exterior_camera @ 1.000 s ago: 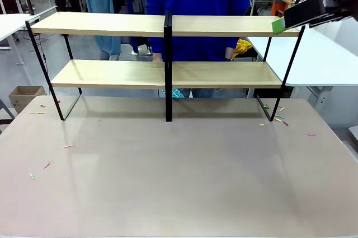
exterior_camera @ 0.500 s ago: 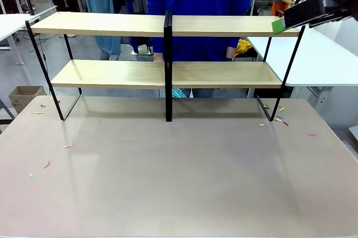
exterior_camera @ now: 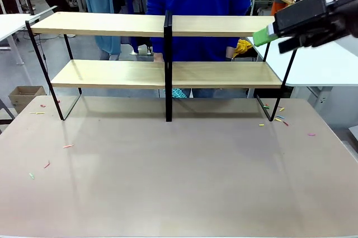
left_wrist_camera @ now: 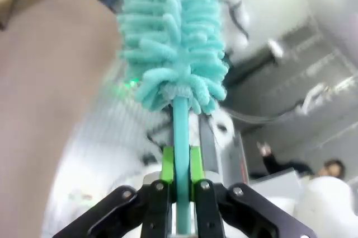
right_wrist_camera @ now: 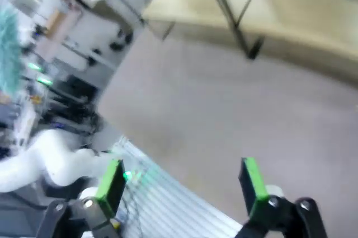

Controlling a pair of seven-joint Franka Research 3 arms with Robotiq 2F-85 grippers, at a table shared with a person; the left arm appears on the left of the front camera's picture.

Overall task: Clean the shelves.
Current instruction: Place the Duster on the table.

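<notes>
Two light-wood shelves (exterior_camera: 168, 47) stand at the far side of the beige table (exterior_camera: 179, 176) in the front view, a person in blue (exterior_camera: 198, 3) just behind; right gripper (exterior_camera: 268, 33) hovers by the upper board's right end, small colored scraps (exterior_camera: 274, 116) below on the table. Left wrist: left gripper (left_wrist_camera: 180, 168) clamped on a teal microfiber duster (left_wrist_camera: 173, 53) handle. Right wrist: green pads (right_wrist_camera: 254, 185) spread wide, nothing between, shelves at top.

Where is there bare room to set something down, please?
Both boards of the shelves lie bare, as does the tabletop in front. Small coloured scraps clutter the table by the rack's right foot, with fewer along its left edge.
</notes>
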